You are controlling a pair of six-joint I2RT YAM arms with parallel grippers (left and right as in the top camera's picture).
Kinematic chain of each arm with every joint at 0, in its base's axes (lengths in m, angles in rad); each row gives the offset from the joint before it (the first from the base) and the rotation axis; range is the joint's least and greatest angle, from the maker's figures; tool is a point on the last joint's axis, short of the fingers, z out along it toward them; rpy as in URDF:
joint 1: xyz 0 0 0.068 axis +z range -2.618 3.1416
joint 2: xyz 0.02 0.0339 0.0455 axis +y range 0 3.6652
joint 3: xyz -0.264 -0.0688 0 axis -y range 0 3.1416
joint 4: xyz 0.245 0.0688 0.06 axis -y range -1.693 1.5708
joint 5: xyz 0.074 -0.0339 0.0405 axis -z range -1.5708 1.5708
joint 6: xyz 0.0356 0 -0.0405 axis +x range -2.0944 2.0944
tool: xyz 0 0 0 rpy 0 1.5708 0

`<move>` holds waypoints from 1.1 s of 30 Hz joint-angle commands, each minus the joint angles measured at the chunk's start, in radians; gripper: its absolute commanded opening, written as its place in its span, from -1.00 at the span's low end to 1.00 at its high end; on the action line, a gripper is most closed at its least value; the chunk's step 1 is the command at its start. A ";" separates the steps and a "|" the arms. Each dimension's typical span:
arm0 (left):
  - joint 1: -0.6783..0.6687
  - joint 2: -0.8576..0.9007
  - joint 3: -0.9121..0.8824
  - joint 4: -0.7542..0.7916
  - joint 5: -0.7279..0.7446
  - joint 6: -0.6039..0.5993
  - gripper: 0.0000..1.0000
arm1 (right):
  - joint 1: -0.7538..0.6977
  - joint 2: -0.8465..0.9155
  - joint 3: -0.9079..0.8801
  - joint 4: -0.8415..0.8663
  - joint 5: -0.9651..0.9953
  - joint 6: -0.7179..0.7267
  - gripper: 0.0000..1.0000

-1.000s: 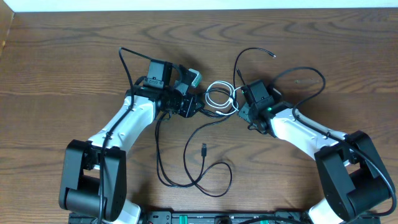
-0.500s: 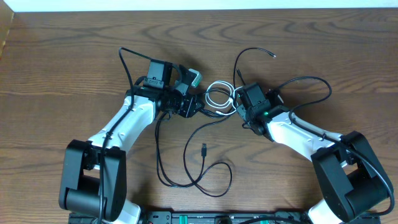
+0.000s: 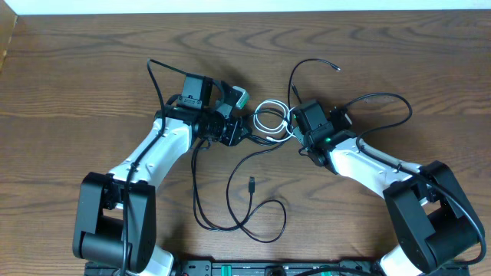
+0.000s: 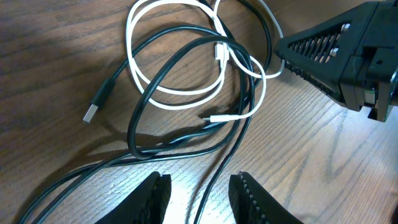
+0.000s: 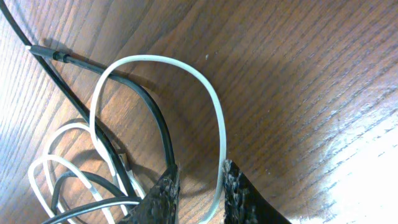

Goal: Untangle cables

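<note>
A small tangle of a white cable (image 3: 268, 117) and thin black cables (image 3: 265, 150) lies mid-table between my two grippers. My left gripper (image 3: 236, 127) is just left of it, open; in the left wrist view its jaws (image 4: 199, 198) straddle one black cable (image 4: 214, 186) without closing. The white coil (image 4: 219, 53) and a black loop (image 4: 132, 124) lie ahead of it. My right gripper (image 3: 294, 135) is just right of the tangle, open; in the right wrist view (image 5: 199, 198) a white loop (image 5: 214, 106) runs between its fingers, beside a black cable (image 5: 158, 124).
A loose black cable with a plug end (image 3: 252, 182) trails toward the front edge. Another black end (image 3: 335, 67) curls behind the right arm. A silver USB plug (image 4: 92, 113) lies behind the tangle. The right gripper's finger (image 4: 329, 50) shows in the left wrist view.
My right gripper has shifted slightly away from me, and its arm cable has swung outward. The left arm and the tangle have not moved.
</note>
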 commanded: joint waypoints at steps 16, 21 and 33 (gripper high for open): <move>0.000 -0.023 0.002 -0.014 -0.002 -0.002 -0.26 | 0.018 0.136 -0.010 0.053 -0.017 0.014 -0.58; 0.000 -0.023 0.002 -0.014 -0.002 -0.002 -0.26 | 0.017 0.159 -0.010 0.082 -0.026 0.012 -0.97; 0.001 -0.023 0.002 -0.022 -0.002 -0.002 -0.24 | 0.017 0.105 -0.010 0.356 -0.235 -0.512 -0.97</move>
